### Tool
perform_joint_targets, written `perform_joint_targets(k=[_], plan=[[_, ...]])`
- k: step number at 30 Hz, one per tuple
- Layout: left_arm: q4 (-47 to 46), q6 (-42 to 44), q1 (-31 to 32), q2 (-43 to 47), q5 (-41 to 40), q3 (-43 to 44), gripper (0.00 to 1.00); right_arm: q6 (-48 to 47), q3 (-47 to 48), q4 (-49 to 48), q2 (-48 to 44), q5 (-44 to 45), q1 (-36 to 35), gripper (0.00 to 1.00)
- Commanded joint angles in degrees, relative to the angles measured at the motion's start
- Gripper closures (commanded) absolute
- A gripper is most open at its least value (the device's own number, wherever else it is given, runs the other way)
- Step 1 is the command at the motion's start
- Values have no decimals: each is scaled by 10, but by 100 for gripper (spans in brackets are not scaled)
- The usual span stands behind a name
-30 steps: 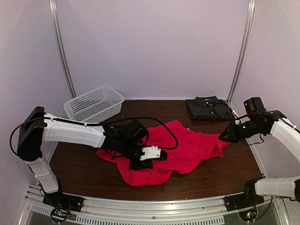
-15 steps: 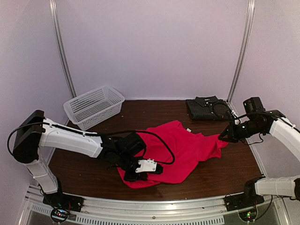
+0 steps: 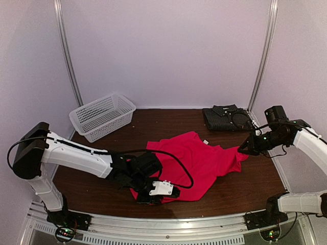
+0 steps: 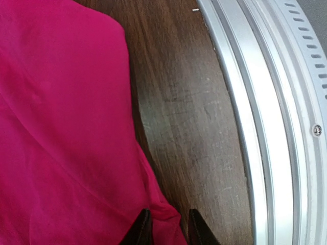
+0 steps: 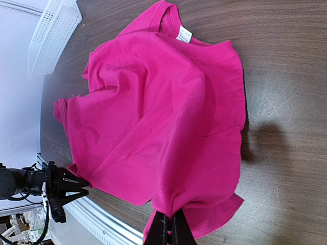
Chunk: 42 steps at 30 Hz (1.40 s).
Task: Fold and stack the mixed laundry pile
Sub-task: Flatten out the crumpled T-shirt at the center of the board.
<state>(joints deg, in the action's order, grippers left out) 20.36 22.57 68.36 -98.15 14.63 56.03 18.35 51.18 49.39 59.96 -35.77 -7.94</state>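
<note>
The arms are spreading the red-pink T-shirt (image 3: 202, 158) flat, an early step of the fold. It is lying rumpled on the table (image 3: 255, 178), to the right of the white basket (image 3: 110, 122) and nearer the arms than the basket is. The dark pinstriped shirt (image 3: 225, 118) is sitting in a compact bundle well to the basket's right, at about the basket's depth, and it looks already folded. The left gripper (image 4: 168, 230), nearer than the basket and slightly to its right, is holding its jaws narrowly apart with the T-shirt's hem lying between them. Whether the pads are pressing the cloth at all is hard to tell from this close view. The right gripper (image 5: 170, 230), far to the basket's right, is pinching a sleeve-side edge of the T-shirt with its jaws clamped tight. Next, the left gripper is probably needing to lift clear without dragging the hem, and the creases are asking for smoothing before any fold.
</note>
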Motion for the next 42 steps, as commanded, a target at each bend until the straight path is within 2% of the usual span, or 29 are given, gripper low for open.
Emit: perform_joint_targets(k=[1,8,17,21,24,30,35,38,42], plan=[[-20,6,4,32,-18,-20,73,-4,15,-5,0,-2,5,100],[-12,50,6,84,-45,-50,72,-2,11,-3,-6,-2,5,100],[0,99,25,62,-69,-36,71,8,4,-9,-11,-4,5,100],[-2,118,26,54,-75,-36,60,13,2,-10,-14,-5,5,100],[0,129,25,44,-77,-35,60,15,-1,-10,-16,-5,5,100],[-16,135,26,29,-91,-29,66,16,-3,-10,-17,-4,5,100],[-33,138,28,16,-160,-26,75,16,-2,-9,-18,-1,5,100],[-43,142,28,22,-175,-35,79,16,-2,-9,-17,0,5,100],[-38,140,28,29,-181,-35,90,14,1,-9,-15,1,5,100]])
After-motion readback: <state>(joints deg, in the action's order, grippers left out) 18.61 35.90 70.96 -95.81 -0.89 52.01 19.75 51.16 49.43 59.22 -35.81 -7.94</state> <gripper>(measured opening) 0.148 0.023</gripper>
